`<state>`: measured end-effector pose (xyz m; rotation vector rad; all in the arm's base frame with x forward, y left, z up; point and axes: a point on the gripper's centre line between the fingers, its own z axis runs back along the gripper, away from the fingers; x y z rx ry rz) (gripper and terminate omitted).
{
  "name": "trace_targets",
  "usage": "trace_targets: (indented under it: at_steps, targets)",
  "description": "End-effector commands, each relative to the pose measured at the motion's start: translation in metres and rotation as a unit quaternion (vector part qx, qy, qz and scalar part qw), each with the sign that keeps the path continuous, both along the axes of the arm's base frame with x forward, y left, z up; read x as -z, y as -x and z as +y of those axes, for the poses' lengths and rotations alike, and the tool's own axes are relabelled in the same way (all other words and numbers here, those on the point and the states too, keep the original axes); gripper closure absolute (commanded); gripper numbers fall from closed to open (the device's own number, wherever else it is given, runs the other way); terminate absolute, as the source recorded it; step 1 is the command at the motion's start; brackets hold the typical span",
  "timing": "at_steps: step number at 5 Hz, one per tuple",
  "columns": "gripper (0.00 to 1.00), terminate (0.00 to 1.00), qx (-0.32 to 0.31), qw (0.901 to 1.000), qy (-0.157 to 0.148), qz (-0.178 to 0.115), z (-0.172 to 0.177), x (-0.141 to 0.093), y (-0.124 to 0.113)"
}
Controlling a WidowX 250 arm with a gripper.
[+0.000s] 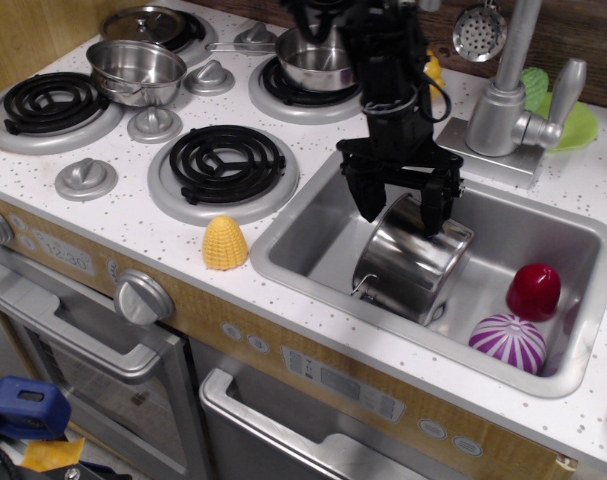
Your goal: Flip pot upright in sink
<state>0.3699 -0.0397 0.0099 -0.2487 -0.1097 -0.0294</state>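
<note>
The shiny steel pot [408, 265] lies tilted on its side in the silver-grey sink [313, 270], its base toward the right and a wire loop handle at its lower left. My black gripper [398, 208] hangs from above with its fingers open. They straddle the pot's upper far edge, one finger at the left, one at the right. I cannot tell whether the fingers touch the pot.
A dark red ball [533, 291] and a purple striped ball [510, 342] lie in the sink's right end. The faucet [508, 95] stands behind. A yellow corn piece [224, 243] sits left of the sink. Burners, a wide pot [135, 71] and a saucepan [318, 58] stand on the stove.
</note>
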Motion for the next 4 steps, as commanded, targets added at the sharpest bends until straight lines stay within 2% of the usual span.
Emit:
trace_targets:
  at_steps: [1,2,3,4]
  targets:
    - [0.00,0.00,-0.010,0.9966,0.032,-0.076,-0.0040,-0.0237,-0.0082]
    - [0.00,0.00,-0.028,0.9915,0.086,-0.093,-0.0076,-0.0221,-0.0066]
    - [0.00,0.00,-0.040,0.9870,0.110,-0.110,-0.0102,-0.0204,-0.0056]
    - [1.00,0.00,-0.042,0.9869,0.106,-0.115,-0.0095,-0.0203,-0.0060]
